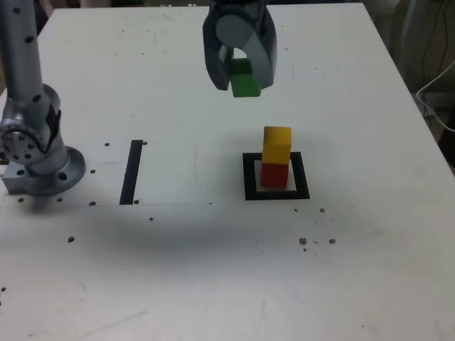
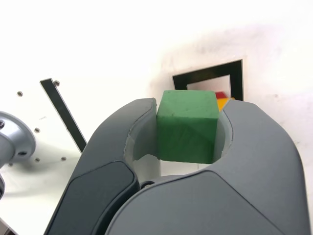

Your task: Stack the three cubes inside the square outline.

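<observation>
Green fills the grip: the solid green cube (image 2: 188, 127) is pinched between the two fingers of the gripper (image 1: 244, 71), which are closed on its opposite sides and leave the block's lower part showing in the exterior view. Grey, rounded and rather bulky, those fingers curve in around it (a snug fit, by the look of the wrist view).

The held cube hangs in the air, well above the white tabletop (image 1: 178, 270). In the exterior view it appears above the stack and a little toward that view's left, apart from it.

Two cubes already make up that stack. The red cube (image 1: 274, 175) sits at the bottom, inside the square outline (image 1: 303, 175), a thick black frame with a white centre. The yellow cube (image 1: 276, 145), more of an orange-yellow on its front face, rests directly on top of the red one. In the wrist view only small bits of both peek out from behind the green block and a finger.

Toward the exterior view's left, well apart from the frame, a straight black strip (image 1: 131, 172) lies on the surface. Beyond it stands the round metallic base (image 1: 46, 174) of an arm (screw heads and all). Small dark spots (image 1: 71, 239) dot the tabletop here and there.
</observation>
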Robot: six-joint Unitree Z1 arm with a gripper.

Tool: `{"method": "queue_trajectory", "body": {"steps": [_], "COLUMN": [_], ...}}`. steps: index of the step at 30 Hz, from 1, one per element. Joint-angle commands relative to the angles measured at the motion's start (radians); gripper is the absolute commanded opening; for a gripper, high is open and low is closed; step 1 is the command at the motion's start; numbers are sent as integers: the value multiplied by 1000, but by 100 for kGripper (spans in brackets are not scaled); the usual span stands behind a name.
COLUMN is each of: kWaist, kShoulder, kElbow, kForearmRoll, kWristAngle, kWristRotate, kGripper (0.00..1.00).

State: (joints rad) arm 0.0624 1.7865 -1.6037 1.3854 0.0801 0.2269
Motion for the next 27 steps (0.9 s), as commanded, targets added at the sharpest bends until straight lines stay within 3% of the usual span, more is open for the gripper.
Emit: {"method": "queue_trajectory", "body": {"steps": [1, 7, 13, 27], "kWaist": [-27, -109, -128, -133], "kShoulder": [15, 53, 110, 172], "kElbow": [-41, -154, -156, -166], "kForearmRoll": [33, 90, 84, 87], "kWristAngle": [9, 34, 5, -15], "kWristRotate": [-24, -89, -114, -110], "kGripper": [16, 14, 15, 16]}}
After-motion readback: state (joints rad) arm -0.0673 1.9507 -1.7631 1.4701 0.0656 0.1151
